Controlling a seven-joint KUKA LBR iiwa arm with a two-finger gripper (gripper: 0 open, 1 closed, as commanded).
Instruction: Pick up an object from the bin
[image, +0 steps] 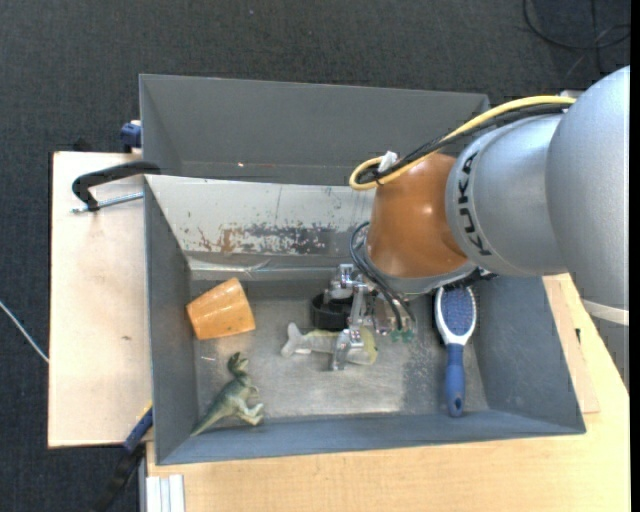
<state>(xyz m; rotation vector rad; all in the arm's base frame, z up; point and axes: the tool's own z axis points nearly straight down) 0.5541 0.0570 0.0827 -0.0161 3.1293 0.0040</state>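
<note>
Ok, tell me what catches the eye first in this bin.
The big silver arm reaches in from the right, its gripper down at the middle of the bin over a small pale toy fish. An orange cup lies left, a green toy dinosaur front-left, a blue-handled brush right.

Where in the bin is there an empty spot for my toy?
The bare floor along the near wall, between the green dinosaur and the blue brush, is free. There is hardly any room between the brush and the side wall. The middle is crowded: the pale toy fish, a black round thing and the robot arm sit close together.
</note>
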